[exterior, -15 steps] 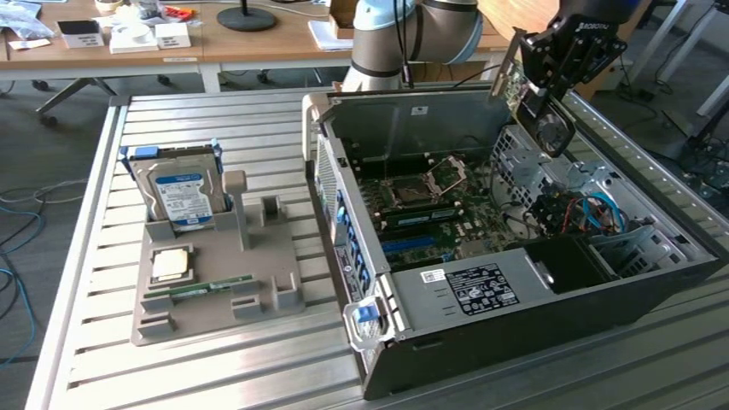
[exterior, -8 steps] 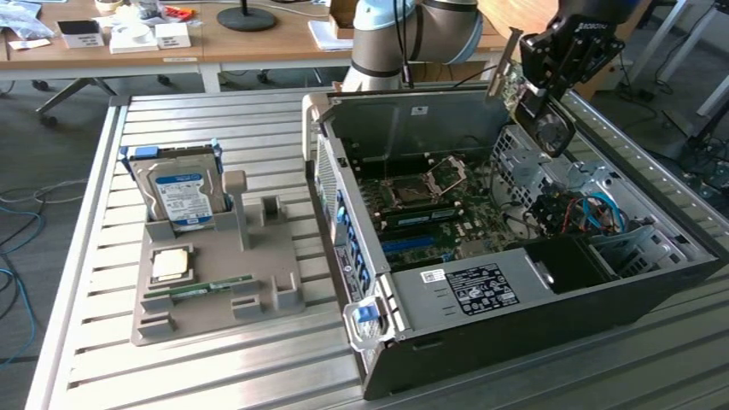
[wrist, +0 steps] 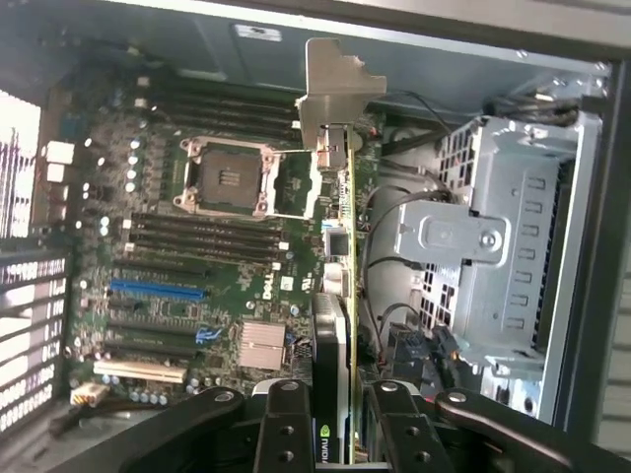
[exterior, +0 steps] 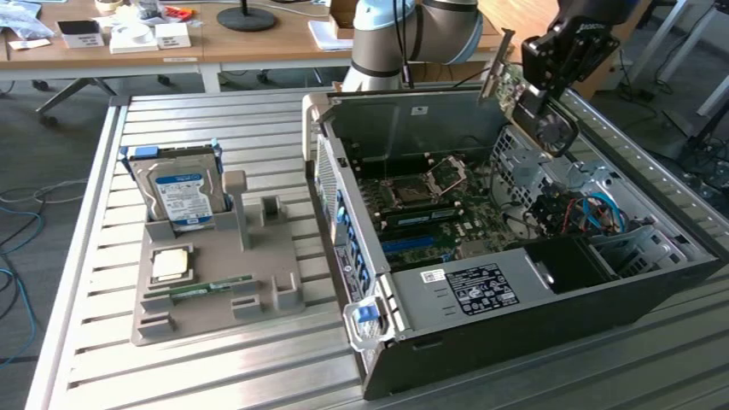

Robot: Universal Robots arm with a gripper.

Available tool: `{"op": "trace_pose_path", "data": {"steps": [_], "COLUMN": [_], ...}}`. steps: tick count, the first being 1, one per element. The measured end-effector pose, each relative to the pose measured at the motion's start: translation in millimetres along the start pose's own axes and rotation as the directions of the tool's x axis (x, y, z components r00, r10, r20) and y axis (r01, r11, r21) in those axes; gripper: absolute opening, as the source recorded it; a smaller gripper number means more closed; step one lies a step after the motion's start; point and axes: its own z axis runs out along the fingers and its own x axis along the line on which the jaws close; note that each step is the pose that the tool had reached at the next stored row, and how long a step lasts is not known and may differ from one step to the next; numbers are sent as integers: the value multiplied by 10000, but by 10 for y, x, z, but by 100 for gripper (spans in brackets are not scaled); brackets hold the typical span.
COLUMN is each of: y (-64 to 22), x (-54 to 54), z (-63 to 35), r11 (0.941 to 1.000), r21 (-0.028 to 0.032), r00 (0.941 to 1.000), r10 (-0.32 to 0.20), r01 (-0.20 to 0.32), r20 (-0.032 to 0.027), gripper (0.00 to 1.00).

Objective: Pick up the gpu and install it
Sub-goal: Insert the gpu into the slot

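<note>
The gpu point(exterior: 527, 101) is a green card with a round black fan and a silver end bracket. It hangs on edge above the far right corner of the open computer case point(exterior: 638, 290). My gripper point(exterior: 547, 84) is shut on it from above. In the wrist view the gpu point(wrist: 347, 286) appears edge-on between my two black fingers point(wrist: 286, 424). Its silver bracket point(wrist: 330, 89) points away from the camera. It hovers over the motherboard point(wrist: 197, 266), between the processor socket and the metal drive cage, clear of the board.
The blue expansion slot lies on the board beside the card. A silver drive cage point(wrist: 493, 246) and loose cables point(exterior: 586, 213) crowd the case's right side. On the slatted table, a grey fixture point(exterior: 211, 282) holds a hard drive point(exterior: 183, 192), a processor and a RAM strip.
</note>
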Motion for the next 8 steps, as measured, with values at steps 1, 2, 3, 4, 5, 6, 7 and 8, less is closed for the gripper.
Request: {"op": "trace_pose_path", "data": {"steps": [1, 2, 3, 4, 5, 6, 7, 8], "y": [0, 0, 0, 0, 0, 0, 0, 0], "x": [1, 1, 1, 1, 1, 1, 1, 1], "z": [1, 1, 2, 2, 2, 2, 3, 3], "r11": [9999, 9995, 9988, 9978, 9964, 9949, 9930, 9909], "r21": [-2, -3, -5, -6, -8, -10, -13, -16], "r00": [9999, 9995, 9988, 9978, 9964, 9949, 9930, 9908], "r10": [-162, -324, -488, -658, -843, -1012, -1181, -1349], "r01": [162, 323, 488, 658, 843, 1012, 1181, 1349], "r20": [-7, -14, -20, -27, -35, -42, -48, -55], "gripper": [27, 27, 27, 27, 27, 27, 27, 27]}}
